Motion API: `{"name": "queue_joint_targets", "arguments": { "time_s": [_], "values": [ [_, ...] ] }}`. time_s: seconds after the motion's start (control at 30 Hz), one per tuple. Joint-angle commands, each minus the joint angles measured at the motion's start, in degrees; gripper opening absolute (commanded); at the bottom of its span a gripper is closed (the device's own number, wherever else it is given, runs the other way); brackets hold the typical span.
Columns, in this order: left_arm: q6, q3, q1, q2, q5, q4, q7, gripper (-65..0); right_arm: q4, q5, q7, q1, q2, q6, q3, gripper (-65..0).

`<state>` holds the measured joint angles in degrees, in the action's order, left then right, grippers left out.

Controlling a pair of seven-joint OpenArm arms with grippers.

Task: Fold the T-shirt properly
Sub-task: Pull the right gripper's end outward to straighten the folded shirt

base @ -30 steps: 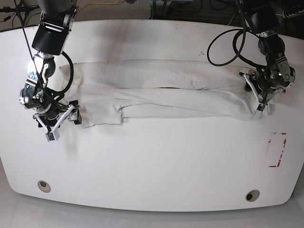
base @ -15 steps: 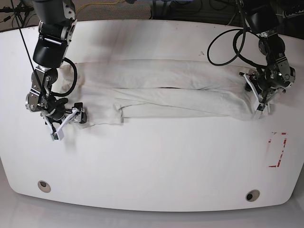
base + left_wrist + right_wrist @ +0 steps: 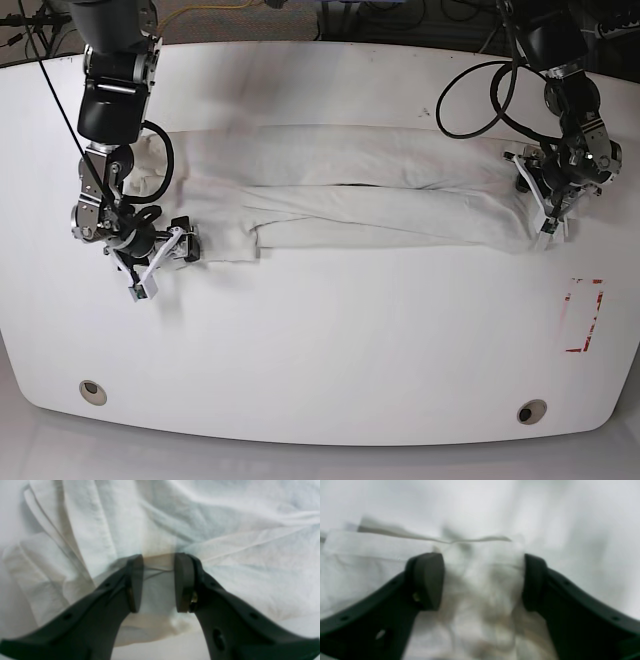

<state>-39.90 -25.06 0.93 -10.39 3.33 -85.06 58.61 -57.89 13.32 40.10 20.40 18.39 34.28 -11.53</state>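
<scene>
The off-white T-shirt lies folded into a long wrinkled band across the table. At its left lower corner my right gripper stands open. In the right wrist view the right gripper has a bunched edge of the T-shirt between its spread fingers. At the band's right end my left gripper stays low on the cloth. In the left wrist view the left gripper stands part open, with no fold of the T-shirt pinched between its pads. No printed badge shows.
The white table has a red-outlined rectangle near its right edge. Two round holes sit near the front edge. Black cables loop over the table behind the left arm.
My right gripper has moved right onto the shirt's left lower corner, and its jaws have narrowed around the cloth edge. The left arm and the cloth's right end have not moved.
</scene>
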Motion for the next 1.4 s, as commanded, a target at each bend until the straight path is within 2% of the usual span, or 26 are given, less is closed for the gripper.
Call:
{"name": "queue_joint_targets", "arguments": {
  "time_s": [0.0, 0.13, 0.2, 0.43, 0.67, 0.8, 1.03, 1.37],
  "values": [
    [-0.10, 0.05, -0.53, -0.38, -2.15, 0.18, 3.15, -43.9, -0.79, 0.79, -1.20, 1.62, 0.90, -0.13, -0.12, -36.0],
    [-0.10, 0.05, -0.45, -0.38, -2.15, 0.18, 3.06, -43.9, -0.79, 0.79, -1.20, 1.53, 0.90, 0.13, -0.03, -55.6],
    [-0.10, 0.05, -0.45, -0.38, -2.15, 0.18, 3.06, -43.9, -0.88, 0.79, -1.20, 1.44, 0.90, 0.31, -0.03, -61.5],
    [-0.10, 0.05, -0.45, -0.29, -2.32, 0.27, 3.06, -43.9, -4.49, 1.40, -0.76, 0.65, 0.90, 0.57, -0.03, -62.6],
    [-0.10, 0.05, -0.36, -0.29, -2.32, 0.53, 3.06, -43.9, -16.79, 1.49, 1.79, -4.54, -1.65, 5.67, -0.65, -62.6],
    [-0.10, 0.14, -0.36, -0.29, -2.32, 0.53, 3.06, -43.8, -23.30, 1.40, 5.84, -7.70, -3.23, 5.72, -2.32, -62.6],
    [-0.10, 0.14, -0.53, -0.55, -2.41, 0.62, 3.06, -43.8, -32.97, 1.40, 9.00, -14.21, -6.30, 5.72, -5.92, -62.6],
    [-0.10, 0.14, -0.62, -1.61, -2.50, 0.70, 3.06, -43.6, -42.55, 1.49, 12.17, -22.03, -7.45, 5.72, -6.71, -62.3]
  ]
}}
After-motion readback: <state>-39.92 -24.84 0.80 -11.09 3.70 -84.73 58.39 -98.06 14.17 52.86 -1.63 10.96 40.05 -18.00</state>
